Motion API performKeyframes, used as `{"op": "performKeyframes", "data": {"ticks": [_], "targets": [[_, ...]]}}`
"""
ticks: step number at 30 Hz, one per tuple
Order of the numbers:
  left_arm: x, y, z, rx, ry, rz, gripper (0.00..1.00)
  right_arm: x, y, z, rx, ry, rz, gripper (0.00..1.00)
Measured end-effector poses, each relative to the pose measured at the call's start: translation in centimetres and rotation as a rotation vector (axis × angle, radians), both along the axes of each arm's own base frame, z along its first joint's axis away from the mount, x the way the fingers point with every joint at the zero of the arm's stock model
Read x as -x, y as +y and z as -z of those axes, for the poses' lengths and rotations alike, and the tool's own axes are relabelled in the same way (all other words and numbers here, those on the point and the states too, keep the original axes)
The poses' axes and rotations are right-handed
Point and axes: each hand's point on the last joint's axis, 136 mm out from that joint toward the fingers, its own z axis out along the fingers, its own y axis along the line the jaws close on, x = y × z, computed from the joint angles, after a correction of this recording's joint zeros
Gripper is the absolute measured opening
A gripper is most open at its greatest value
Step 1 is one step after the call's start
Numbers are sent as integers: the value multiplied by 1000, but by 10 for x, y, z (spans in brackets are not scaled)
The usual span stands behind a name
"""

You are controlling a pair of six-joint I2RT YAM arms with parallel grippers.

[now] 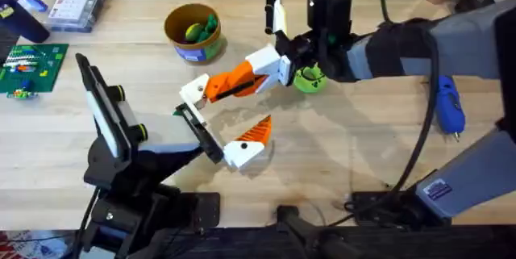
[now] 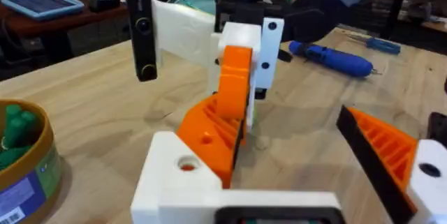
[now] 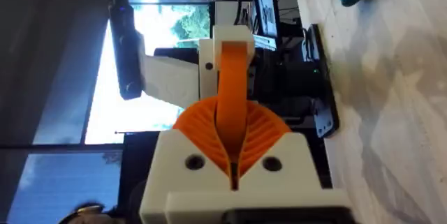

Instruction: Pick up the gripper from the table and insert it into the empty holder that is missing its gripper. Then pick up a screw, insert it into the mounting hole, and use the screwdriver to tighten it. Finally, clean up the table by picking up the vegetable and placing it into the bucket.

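Centre frame, the right gripper (image 1: 239, 84) clamps the gripper (image 1: 231, 82); steady alignment with the holder (image 1: 203, 134) matters; left gripper (image 1: 242, 142) parted.

My table (image 1: 355, 142) is pale wood. The bucket (image 1: 193, 31) sits on it with green and yellow pieces inside. In front of the bucket, the vegetable (image 1: 310, 79) rests on the wood. Far right of the bucket lies the screwdriver (image 1: 448, 106). Left of the bucket stand a clear parts box (image 1: 77, 5) and a green board (image 1: 32, 67).
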Motion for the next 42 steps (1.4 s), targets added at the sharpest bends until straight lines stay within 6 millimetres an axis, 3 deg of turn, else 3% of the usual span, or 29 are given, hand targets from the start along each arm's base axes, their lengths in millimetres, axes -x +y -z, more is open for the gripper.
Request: {"op": "performKeyframes", "data": {"ticks": [10, 23, 42], "targets": [[1, -1, 0, 5, 6, 9, 993, 6, 13, 0, -3, -5, -40, 19], [-10, 10, 0, 4, 7, -75, 993, -9, 46, 1, -13, -11, -104, 19], [-12, 11, 1, 5, 13, -89, 993, -11, 49, 2, -6, -3, -102, 9]]}}
